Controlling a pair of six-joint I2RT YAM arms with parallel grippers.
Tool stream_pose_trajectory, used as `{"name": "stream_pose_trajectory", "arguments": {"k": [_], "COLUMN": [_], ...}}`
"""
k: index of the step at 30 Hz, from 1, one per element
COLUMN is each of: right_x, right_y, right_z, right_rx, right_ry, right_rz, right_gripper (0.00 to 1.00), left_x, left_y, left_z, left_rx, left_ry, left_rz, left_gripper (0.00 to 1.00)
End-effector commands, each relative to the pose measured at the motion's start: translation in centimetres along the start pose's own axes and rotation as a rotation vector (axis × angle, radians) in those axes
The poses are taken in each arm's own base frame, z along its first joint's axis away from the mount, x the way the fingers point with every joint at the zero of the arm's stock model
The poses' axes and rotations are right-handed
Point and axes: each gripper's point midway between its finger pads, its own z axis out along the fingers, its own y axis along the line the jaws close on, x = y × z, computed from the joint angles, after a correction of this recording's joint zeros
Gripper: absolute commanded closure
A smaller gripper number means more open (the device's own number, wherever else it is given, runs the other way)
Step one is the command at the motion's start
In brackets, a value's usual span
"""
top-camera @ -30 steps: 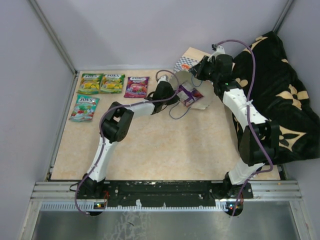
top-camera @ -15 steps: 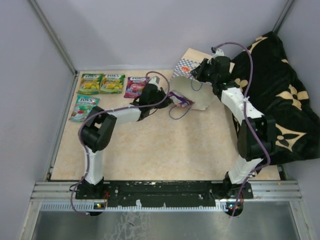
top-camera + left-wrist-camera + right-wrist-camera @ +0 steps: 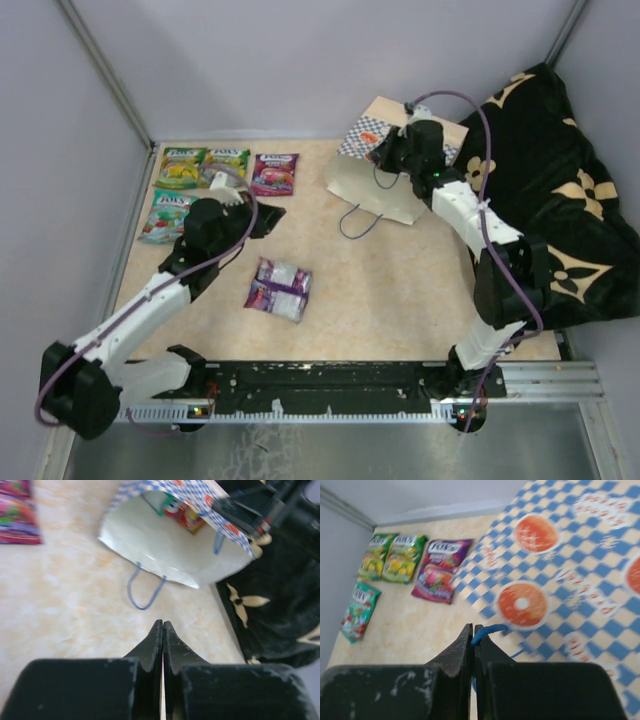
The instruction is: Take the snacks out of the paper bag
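Observation:
The paper bag [image 3: 385,185] lies on its side at the back of the table, mouth facing the front. My right gripper [image 3: 388,156] is shut on its blue cord handle [image 3: 487,630], above the checkered side [image 3: 560,580]. An orange-red snack [image 3: 187,514] shows inside the open bag [image 3: 165,545]. A purple snack [image 3: 279,289] lies loose on the table near the front middle. Two green-yellow pouches [image 3: 180,167] [image 3: 225,165], a purple one [image 3: 272,173] and a teal one [image 3: 166,215] lie at the back left. My left gripper [image 3: 268,214] is shut and empty, left of the bag.
A black cloth with tan flowers [image 3: 560,200] is heaped along the right side, against the bag. The bag's other blue handle loop [image 3: 358,222] lies on the table in front of its mouth. Grey walls close in the left, back and right.
My left arm has drawn back from the bag's mouth to the left. The purple pouch it pulled out now lies on the table. My right gripper has shifted slightly left, still holding the handle.

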Motion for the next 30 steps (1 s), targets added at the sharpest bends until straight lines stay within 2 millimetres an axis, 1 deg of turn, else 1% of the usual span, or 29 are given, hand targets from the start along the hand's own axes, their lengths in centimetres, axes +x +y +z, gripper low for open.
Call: {"name": "stream_pose_trajectory", "arguments": {"k": [1,3,4,5,6,7,8,9,10,11,12,13,14,15,16,19,22,23,24,25,28,30], "right_x": [-0.2,1.3,1.6,1.6,1.2,0.3,-0.8,-2.1,-3.3,-4.8,-5.2,-6.0,-5.9,-5.9,-5.6,-4.2,-2.8,-2.6,-2.2,-1.8,-0.2,1.0], "right_y": [9.2,11.6,12.1,12.1,11.5,9.9,7.6,4.8,1.3,-1.8,-6.1,-7.7,-8.7,-8.6,-8.0,-5.9,-3.9,-3.0,-2.2,-1.2,2.1,4.5], "right_z": [-3.8,-4.2,-4.1,-3.9,-3.5,-2.9,-2.2,-1.2,0.0,0.8,2.1,2.8,3.4,3.8,4.0,4.2,3.9,3.4,3.0,2.4,0.3,-1.6], "right_rx": [-0.145,-0.193,-0.210,-0.213,-0.200,-0.170,-0.145,-0.125,-0.100,-0.075,-0.019,0.002,0.024,0.017,-0.002,-0.005,-0.026,-0.039,-0.049,-0.057,-0.078,-0.113], "right_ry": [-0.075,-0.054,-0.050,-0.049,-0.055,-0.061,-0.068,-0.074,-0.076,-0.089,-0.080,-0.075,-0.054,-0.050,-0.048,-0.035,-0.007,-0.004,0.003,0.012,0.027,0.027], "right_rz": [-0.126,-0.148,-0.152,-0.153,-0.161,-0.154,-0.121,-0.061,0.006,0.064,0.112,0.120,0.125,0.118,0.116,0.066,0.036,0.024,0.007,-0.012,-0.077,-0.091], "right_gripper": [1.00,1.00,1.00,1.00,1.00,1.00,1.00,1.00,1.00,1.00,1.00,1.00,1.00,1.00,1.00,1.00,1.00,1.00,1.00,1.00,1.00,1.00], "left_x": [0.2,-0.6,-0.6,-0.5,-0.2,0.2,0.7,1.4,2.1,2.7,3.5,4.2,5.1,5.9,6.4,7.2,7.8,8.1,8.4,8.8,10.0,10.8], "left_y": [4.4,5.0,5.4,5.8,6.2,6.5,6.9,7.3,7.7,8.1,8.5,8.8,9.0,9.3,9.5,9.9,9.6,9.5,9.6,9.9,10.8,11.2], "left_z": [-3.9,-5.3,-5.9,-6.3,-6.5,-6.6,-6.7,-6.6,-6.6,-6.5,-6.4,-6.2,-6.0,-5.7,-5.5,-4.8,-4.2,-4.2,-4.2,-4.3,-5.1,-5.6], "left_rx": [-0.174,-0.219,-0.240,-0.259,-0.273,-0.284,-0.294,-0.306,-0.315,-0.323,-0.329,-0.326,-0.319,-0.318,-0.317,-0.322,-0.293,-0.282,-0.284,-0.288,-0.312,-0.321], "left_ry": [0.004,-0.027,-0.034,-0.032,-0.025,-0.011,0.007,0.032,0.057,0.080,0.104,0.127,0.155,0.179,0.197,0.235,0.282,0.301,0.314,0.323,0.344,0.357], "left_rz": [0.026,0.043,0.049,0.055,0.059,0.063,0.070,0.071,0.073,0.073,0.071,0.068,0.064,0.061,0.056,0.050,0.068,0.071,0.074,0.076,0.073,0.065], "left_gripper": [1.00,1.00,1.00,1.00,1.00,1.00,1.00,1.00,0.99,0.95,0.88,0.80,0.71,0.62,0.54,0.43,0.31,0.28,0.18,0.10,0.02,0.01]}}
